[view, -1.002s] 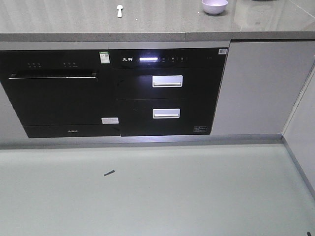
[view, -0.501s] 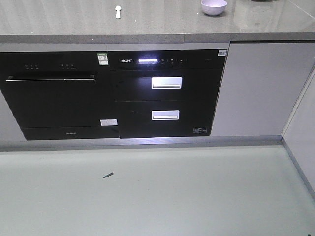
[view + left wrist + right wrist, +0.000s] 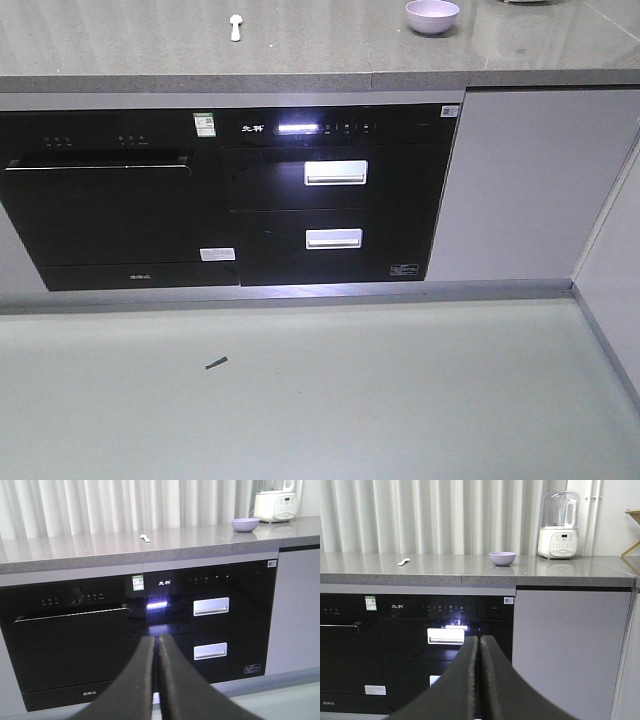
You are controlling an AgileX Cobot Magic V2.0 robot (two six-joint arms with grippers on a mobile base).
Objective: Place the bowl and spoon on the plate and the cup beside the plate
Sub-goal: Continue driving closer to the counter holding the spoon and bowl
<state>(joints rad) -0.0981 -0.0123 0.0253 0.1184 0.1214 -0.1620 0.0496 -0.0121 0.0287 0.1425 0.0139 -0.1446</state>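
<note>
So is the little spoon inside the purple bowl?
No, the spoon lies by itself on the counter, well apart from the bowl.

Glossy bowl [image 3: 502, 558], speckled stone-like countertop [image 3: 470, 572], plastic-looking spoon [image 3: 403, 561].

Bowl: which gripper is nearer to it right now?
Right, probably. The right gripper sits short of the counter, almost in line with the bowl. The left gripper looks about as far back but is well off to the bowl's left.
</note>
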